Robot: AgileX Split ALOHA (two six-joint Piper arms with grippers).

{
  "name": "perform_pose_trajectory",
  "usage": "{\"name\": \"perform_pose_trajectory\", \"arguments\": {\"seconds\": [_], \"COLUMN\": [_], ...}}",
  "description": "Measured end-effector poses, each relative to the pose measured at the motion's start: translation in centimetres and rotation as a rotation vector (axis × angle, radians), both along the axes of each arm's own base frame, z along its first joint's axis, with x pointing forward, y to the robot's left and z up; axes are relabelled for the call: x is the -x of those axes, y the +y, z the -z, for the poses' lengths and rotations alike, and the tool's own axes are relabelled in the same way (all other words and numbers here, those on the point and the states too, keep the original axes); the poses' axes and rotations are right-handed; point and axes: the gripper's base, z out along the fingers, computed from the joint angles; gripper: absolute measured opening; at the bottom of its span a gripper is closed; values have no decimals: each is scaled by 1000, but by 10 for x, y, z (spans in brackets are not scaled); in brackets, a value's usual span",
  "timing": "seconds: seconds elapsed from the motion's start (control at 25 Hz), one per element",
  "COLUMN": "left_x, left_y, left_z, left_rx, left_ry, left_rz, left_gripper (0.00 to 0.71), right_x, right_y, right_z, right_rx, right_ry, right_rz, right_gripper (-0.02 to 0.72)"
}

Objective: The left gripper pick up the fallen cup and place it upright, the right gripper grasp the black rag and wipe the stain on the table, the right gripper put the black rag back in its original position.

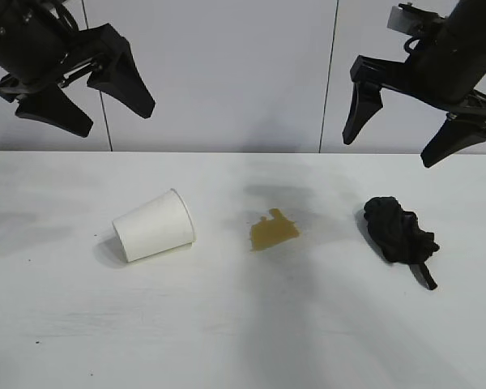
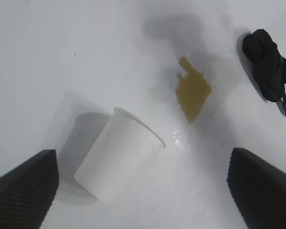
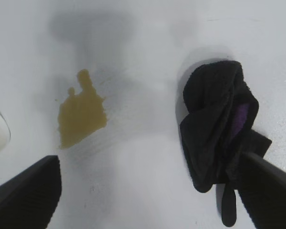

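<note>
Hovering high over the large white tabletop, both of my black arms hang with nothing in their grasp. My left gripper, at the left of the exterior view, stands with its two wide pointed fingers spread far apart, well above the plain white tapered paper cup, which lies on its side on the table with its rolled rim turned toward the middle. From my left wrist camera the cup shows between the two ribbed fingertips, apart from both. Just beside the cup's rim, toward the centre of the table, sits the small flat yellowish-brown stain with its jagged edges, touched by nothing. Farther to the right, well apart from the stain, lies the lumpy wad of matte black rag, a thin tail of cloth sticking out toward the near edge. My right gripper hangs above that rag with its fingers likewise spread wide and holding nothing. Through my right wrist camera the rag lies near one fingertip, with a patch of purple showing in its folds, and the stain lies off to its side.
</note>
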Motion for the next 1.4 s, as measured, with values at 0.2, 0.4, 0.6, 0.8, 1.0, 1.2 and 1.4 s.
{"name": "perform_pose_trajectory", "arguments": {"seconds": [0.2,0.4,0.6,0.8,1.0,1.2,1.4], "left_x": [0,0,-4,-7,-5,5,14], "left_y": [0,0,1,3,2,0,-29], "left_z": [0,0,-1,-2,-1,0,3], "left_rx": [0,-1,-6,-11,-8,-194,-357], "left_ry": [0,-3,-38,-72,-49,-98,-236], "left_rz": [0,-3,-29,-53,-36,264,519], "left_gripper": [694,694,694,694,694,694,694], "right_x": [0,0,1,1,1,1,2], "right_y": [0,0,0,0,0,0,0], "right_z": [0,0,0,0,0,0,1], "right_rx": [0,0,0,0,0,0,0], "right_ry": [0,2,6,8,10,11,20], "right_rz": [0,0,-2,-2,-3,-3,-5], "right_gripper": [694,694,694,694,694,694,694]}}
